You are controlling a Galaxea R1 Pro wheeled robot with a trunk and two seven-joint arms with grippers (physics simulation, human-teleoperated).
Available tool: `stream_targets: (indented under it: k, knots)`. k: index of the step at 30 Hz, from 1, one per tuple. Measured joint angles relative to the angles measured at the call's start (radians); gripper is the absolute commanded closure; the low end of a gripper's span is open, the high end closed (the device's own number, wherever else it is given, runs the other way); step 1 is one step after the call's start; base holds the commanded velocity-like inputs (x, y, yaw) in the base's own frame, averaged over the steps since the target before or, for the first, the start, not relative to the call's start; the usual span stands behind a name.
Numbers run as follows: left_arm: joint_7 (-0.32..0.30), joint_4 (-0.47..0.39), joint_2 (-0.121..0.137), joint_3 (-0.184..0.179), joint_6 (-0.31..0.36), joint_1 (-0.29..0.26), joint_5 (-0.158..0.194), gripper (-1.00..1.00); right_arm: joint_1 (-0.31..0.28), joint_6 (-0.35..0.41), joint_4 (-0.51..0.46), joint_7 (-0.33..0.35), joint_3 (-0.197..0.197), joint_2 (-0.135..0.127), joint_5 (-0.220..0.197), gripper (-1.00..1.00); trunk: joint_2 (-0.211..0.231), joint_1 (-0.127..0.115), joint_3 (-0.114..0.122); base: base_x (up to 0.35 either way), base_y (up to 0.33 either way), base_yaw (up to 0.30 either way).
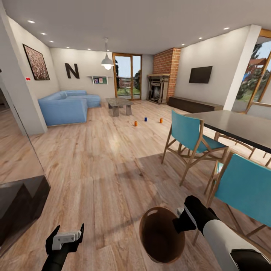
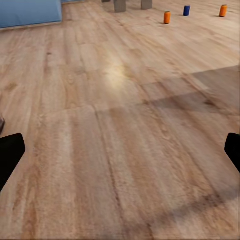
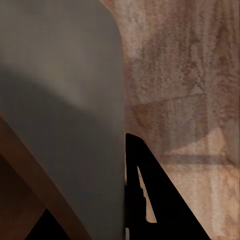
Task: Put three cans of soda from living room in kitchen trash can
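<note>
The right hand (image 1: 180, 223) is clamping the rim of the trash can (image 1: 160, 241), carrying it low, presumably toward the cans. The left hand (image 1: 64, 236) is hanging released and empty. Two orange soda cans (image 1: 136, 123) and one blue soda can (image 1: 145, 119) are standing well ahead on the wooden floor (image 1: 105, 165), near the coffee table (image 1: 119, 102).

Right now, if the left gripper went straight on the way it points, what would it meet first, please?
Probably the bare wood floor: the left gripper looks down along it, with nothing between its open fingers. The three cans stand far beyond, near the coffee table; depth is hard to judge.
</note>
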Motion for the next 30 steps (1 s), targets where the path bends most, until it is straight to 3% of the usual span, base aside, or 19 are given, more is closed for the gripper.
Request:
stream_targets:
  k: [10, 20, 30]
  knots:
    - [-0.001, 0.000, 0.000, 0.000, 0.005, 0.000, 0.000, -1.00, 0.000, 0.000, 0.000, 0.000, 0.000, 0.000, -0.002, 1.00, 0.000, 0.000, 0.000, 0.277, 0.139, 0.018]
    - [-0.001, 0.000, 0.000, 0.000, 0.002, 0.000, 0.000, -1.00, 0.000, 0.002, 0.000, 0.001, -0.001, 0.001, -0.013, 1.00, 0.000, 0.000, 0.000, 0.283, 0.132, 0.192]
    - [-0.001, 0.000, 0.000, 0.000, 0.002, 0.000, 0.000, -1.00, 0.000, 0.002, -0.005, 0.008, 0.000, 0.000, -0.013, 1.00, 0.000, 0.000, 0.000, 0.297, 0.068, 0.014]
